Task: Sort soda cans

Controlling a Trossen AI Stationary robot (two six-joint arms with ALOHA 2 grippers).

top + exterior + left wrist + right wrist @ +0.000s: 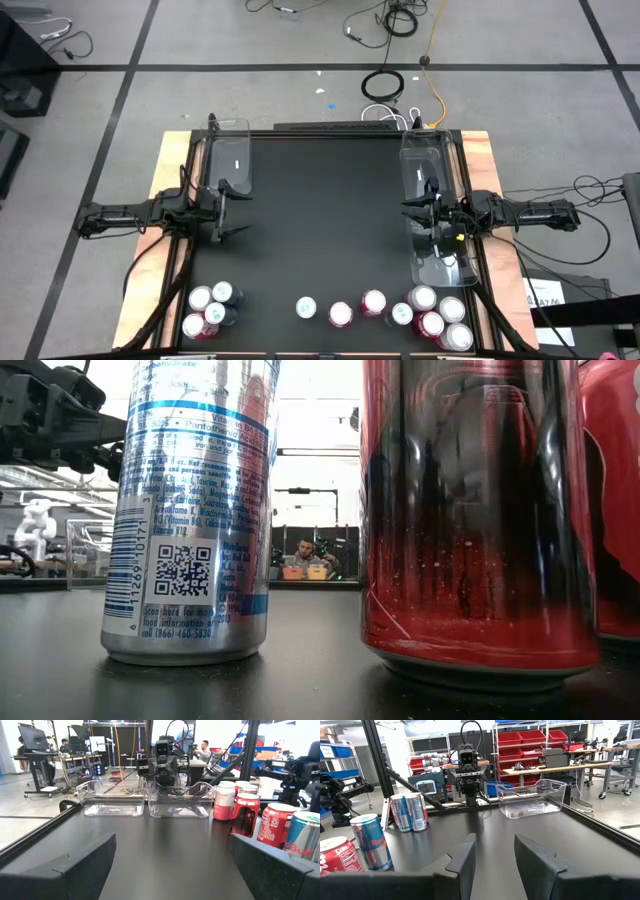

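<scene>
Twelve soda cans (340,313) along front edge; left tool (237,210) spread, right tool (408,208) part-spread, holding nothing.

shiny red soda cans (468,510), silver and blue soda can with small black print (192,510), flat black table top (320,220), see-through plastic bins (228,160)
</scene>
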